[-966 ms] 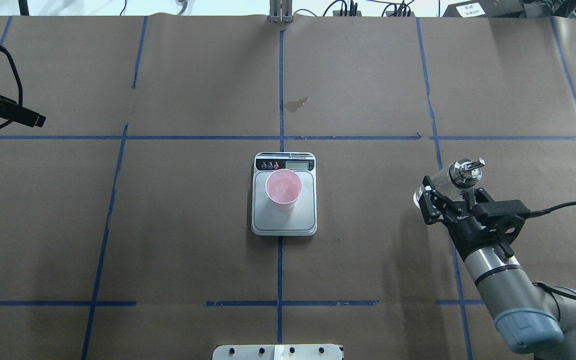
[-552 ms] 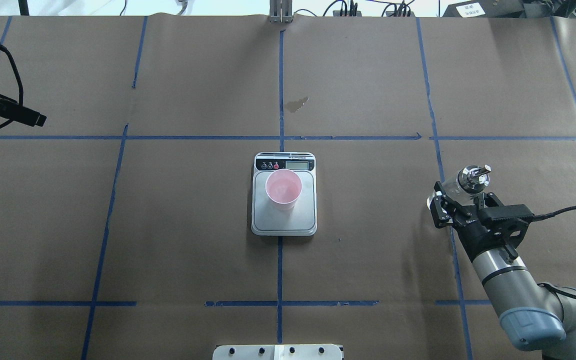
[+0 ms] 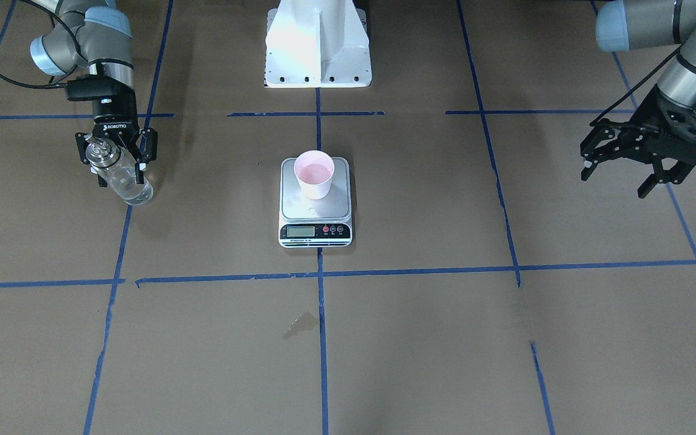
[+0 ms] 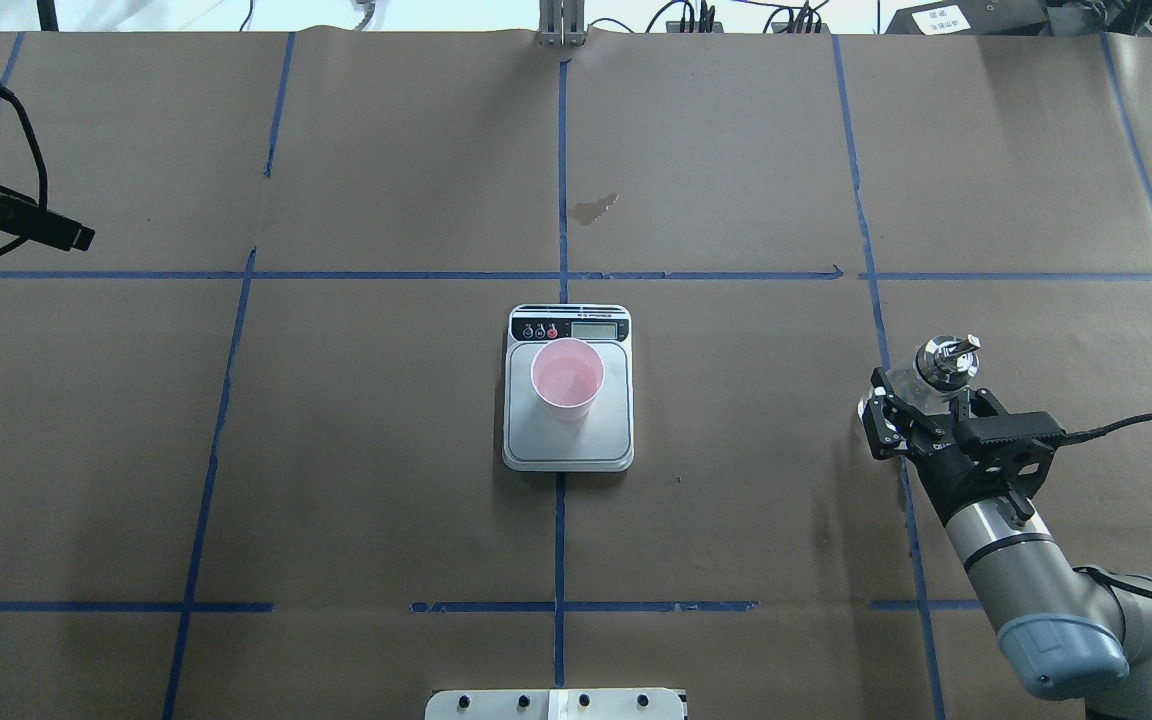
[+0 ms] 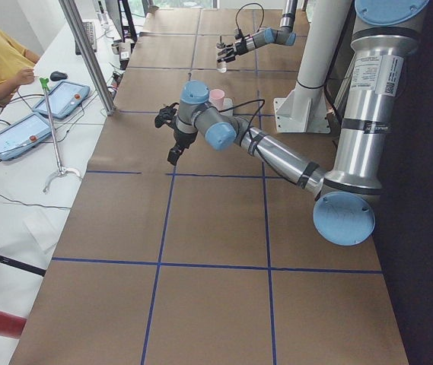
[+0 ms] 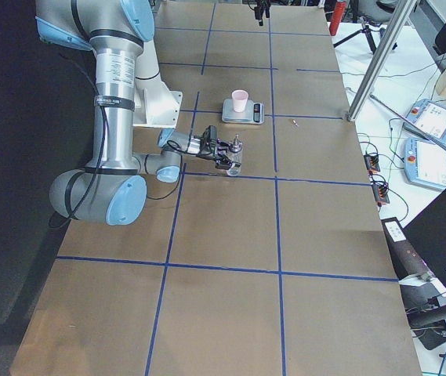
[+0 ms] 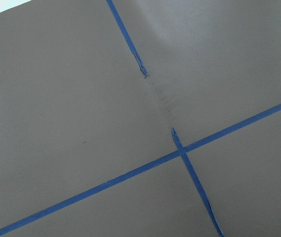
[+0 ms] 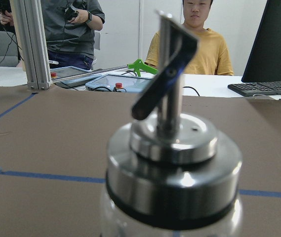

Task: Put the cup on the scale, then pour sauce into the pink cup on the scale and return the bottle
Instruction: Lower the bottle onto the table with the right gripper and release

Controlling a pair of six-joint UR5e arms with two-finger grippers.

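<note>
Black fingers of my left gripper (image 3: pixel 612 184) hang spread, empty. Mid-table (image 4: pixel 736 520), the cup (image 4: pixel 567 378) stands on the scale (image 4: pixel 568 445). Rightmost, my right gripper (image 4: pixel 921 410) clamps the bottle (image 4: pixel 944 362) just below its cap, slightly tilted. Glass is likely slick and breakable, so mid-body is the place to hold it.

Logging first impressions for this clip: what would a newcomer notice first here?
The pink cup stands on the scale at the centre of the table. Off to the robot's right, the right tool grips the upright glass bottle, while the left tool hangs open and empty opposite.
</note>
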